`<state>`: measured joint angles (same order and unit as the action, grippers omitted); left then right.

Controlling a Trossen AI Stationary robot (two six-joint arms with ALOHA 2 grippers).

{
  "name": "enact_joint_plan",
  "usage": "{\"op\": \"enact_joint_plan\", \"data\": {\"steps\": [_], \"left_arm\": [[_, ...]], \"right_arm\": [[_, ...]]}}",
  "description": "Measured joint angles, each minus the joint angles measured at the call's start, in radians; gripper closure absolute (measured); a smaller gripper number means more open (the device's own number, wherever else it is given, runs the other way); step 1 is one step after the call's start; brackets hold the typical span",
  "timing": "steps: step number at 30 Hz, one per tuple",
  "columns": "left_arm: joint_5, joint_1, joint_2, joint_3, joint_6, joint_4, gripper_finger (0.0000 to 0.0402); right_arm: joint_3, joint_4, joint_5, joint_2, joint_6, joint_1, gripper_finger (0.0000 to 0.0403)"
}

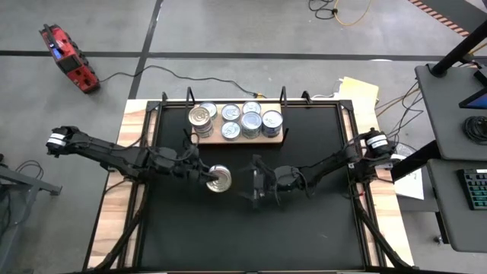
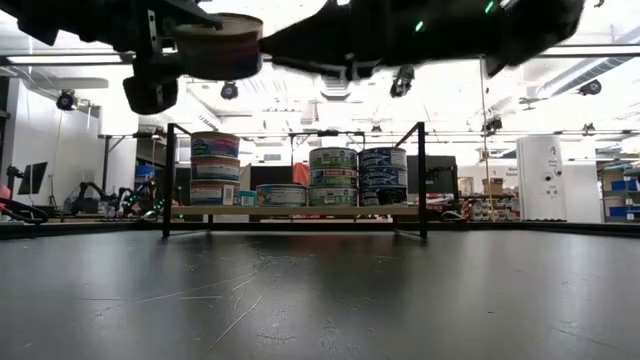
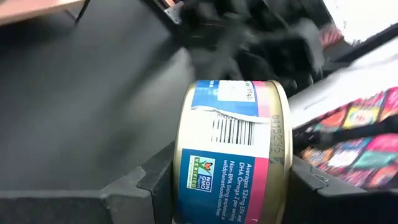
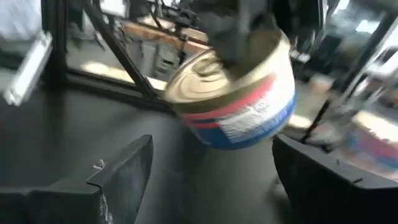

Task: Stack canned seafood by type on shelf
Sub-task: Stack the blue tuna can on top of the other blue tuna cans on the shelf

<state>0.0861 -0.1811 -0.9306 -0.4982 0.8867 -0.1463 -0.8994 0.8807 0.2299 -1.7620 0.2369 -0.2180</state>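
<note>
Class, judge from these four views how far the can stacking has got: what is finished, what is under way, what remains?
Done: several stacks of cans already stand on the wooden shelf, some two or three high. In hand: the left end effector holds one gold-topped can above mid-table, while the right end effector stands open close by. Left: shelving that can with its type. No loose cans show on the table.
</note>
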Motion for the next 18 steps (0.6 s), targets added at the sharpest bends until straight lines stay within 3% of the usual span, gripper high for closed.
{"op": "enact_joint_plan", "data": {"steps": [6,11,18], "left_arm": [[-0.008,0.000,0.034,0.001,0.244,0.013,0.0230],[-0.047,0.000,0.034,0.003,0.372,0.022,0.0230],[-0.104,-0.001,0.035,0.003,0.476,-0.032,0.0230]], "right_arm": [[-0.015,-0.020,0.239,0.041,0.457,-0.112,0.0107],[-0.059,-0.021,0.291,0.017,0.972,-0.170,0.0116],[-0.124,-0.017,0.339,-0.026,1.176,-0.161,0.0103]]}}
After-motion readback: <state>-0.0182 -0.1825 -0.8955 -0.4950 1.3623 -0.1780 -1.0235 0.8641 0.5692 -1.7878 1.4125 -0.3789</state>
